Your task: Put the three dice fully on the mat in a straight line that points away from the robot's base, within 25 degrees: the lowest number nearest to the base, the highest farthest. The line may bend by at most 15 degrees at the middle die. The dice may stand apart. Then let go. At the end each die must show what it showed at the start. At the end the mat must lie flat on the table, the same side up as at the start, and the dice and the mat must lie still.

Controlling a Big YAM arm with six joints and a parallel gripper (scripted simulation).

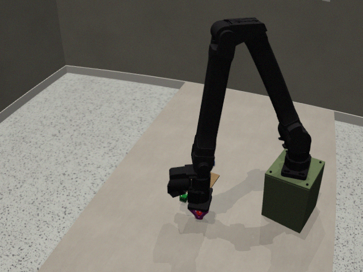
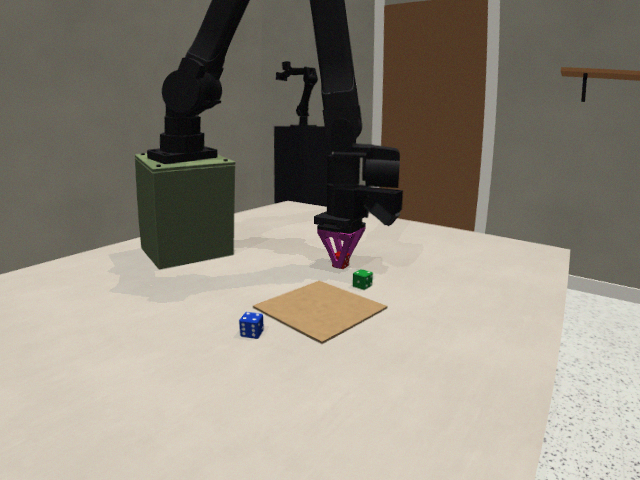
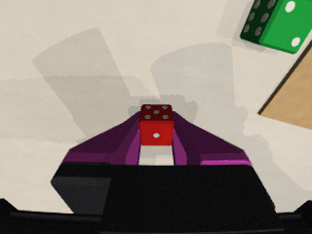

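Pinching the red die (image 1: 199, 213) (image 2: 346, 259) (image 3: 156, 133) between the purple fingertips of the gripper (image 1: 199, 216) (image 2: 340, 264) (image 3: 156, 117), with contact on two opposite sides. Pointing down toward the table (image 1: 131, 219) (image 2: 310, 413) (image 3: 49, 97) at that spot, outside the mat (image 1: 214, 178) (image 2: 320, 311) (image 3: 297, 97). Cannot tell whether touching the tabletop under the red die.

Showing one pip on the red die's top, and five on the side turned to the top of the wrist view. Being a cube, giving no long axis to the red die; lined up squarely with the fingers, without visible tilt.

Resting on the table near the red die, just beside the mat: see the green die (image 1: 183, 197) (image 2: 362, 279) (image 3: 288, 24), upright on its base but turned at an angle to the red die. Showing six pips on one side in the wrist view, with the upper face partly cut off there.

Near the opposite part of the mat, also off it, see the blue die (image 1: 214, 162) (image 2: 251, 325), level, with four pips on top and six on a side facing the exterior view. Lying flat, with about equal sides and so no clear long axis: see the mat, aiming one corner at the exterior view.
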